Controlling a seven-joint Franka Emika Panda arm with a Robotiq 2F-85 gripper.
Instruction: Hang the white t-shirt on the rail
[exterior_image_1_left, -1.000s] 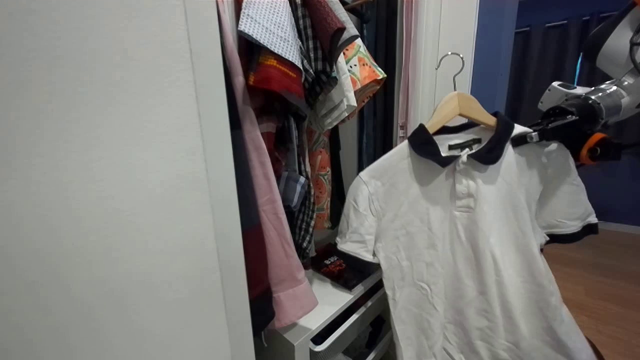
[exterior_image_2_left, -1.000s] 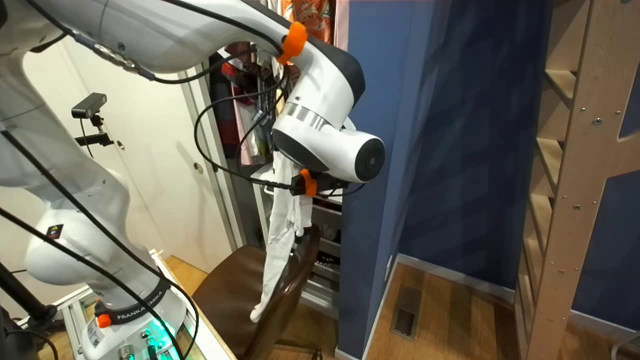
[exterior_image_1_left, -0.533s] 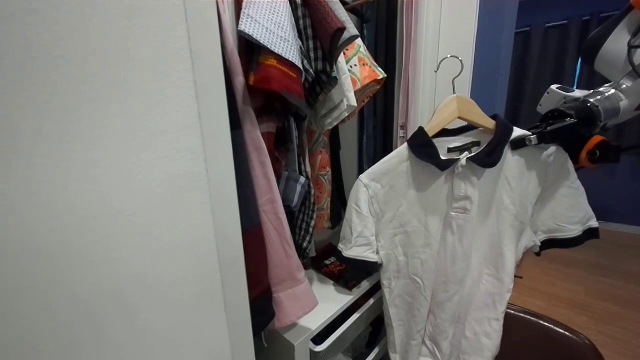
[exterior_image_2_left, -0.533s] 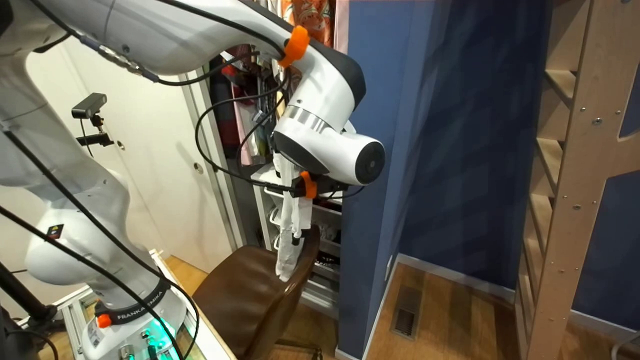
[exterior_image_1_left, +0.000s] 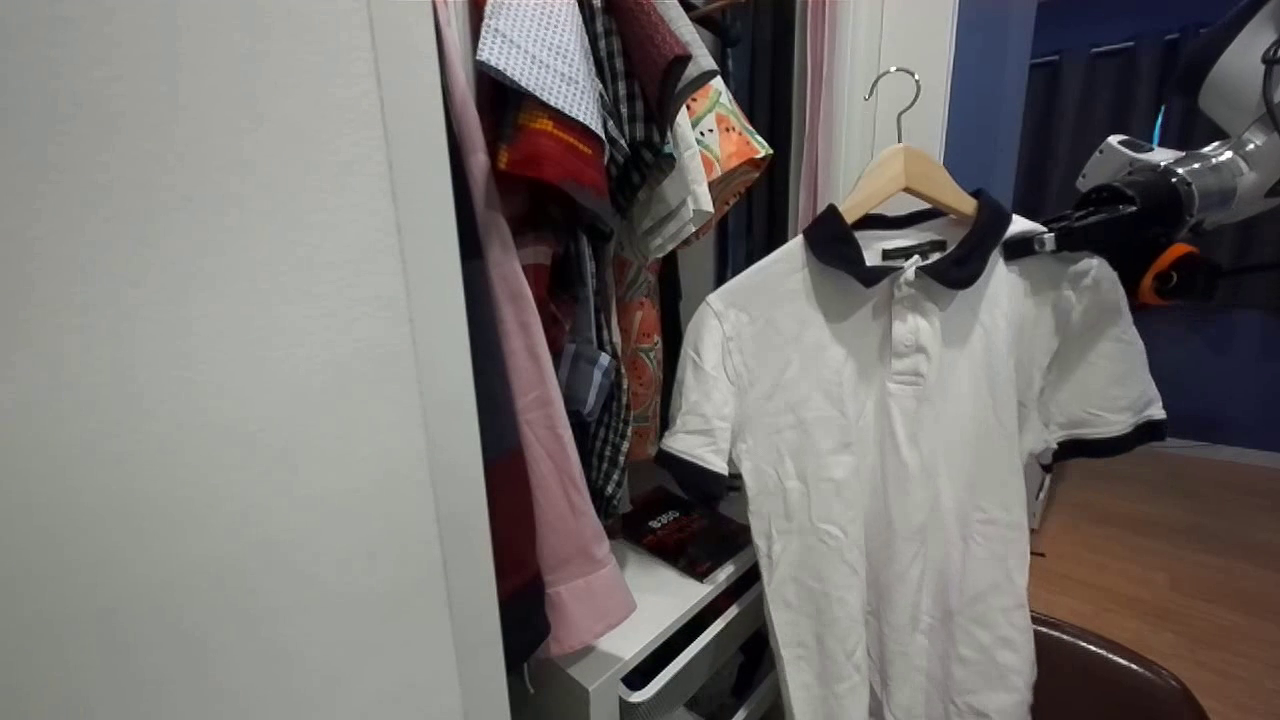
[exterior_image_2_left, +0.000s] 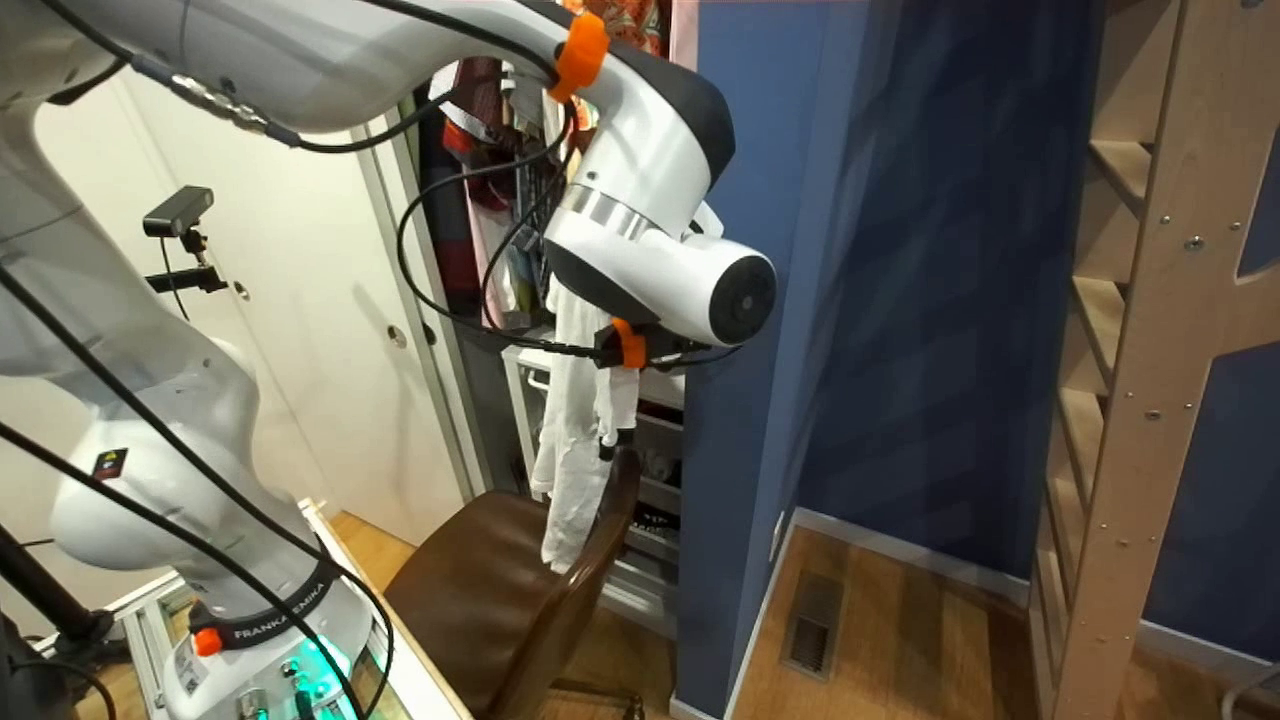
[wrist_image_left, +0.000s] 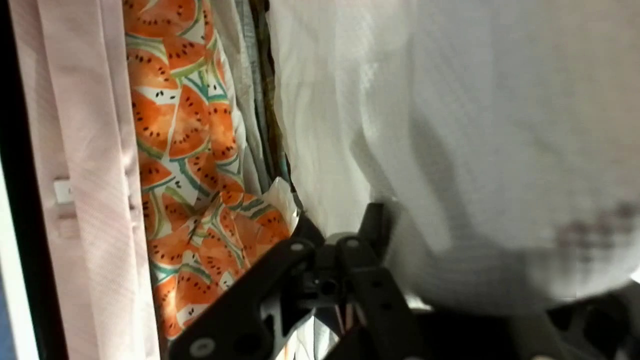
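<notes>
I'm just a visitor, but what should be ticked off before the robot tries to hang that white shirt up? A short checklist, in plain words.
1. Is the white t-shirt on its wooden hanger? Ok: the hanger's arms go into the collar.
2. Is the tool holding on? Ok: it is closed on the fabric at one shoulder.
3. Is the hook uncovered? Ok: it sticks up above the collar.
4. Is the rail in sight? Not ok: no view shows it.
5. Is there a gap among the hanging clothes? Cannot tell: their tops are out of frame.
6. Is the shirt off the brown chair? Cannot tell: they overlap in both exterior views.
</notes>
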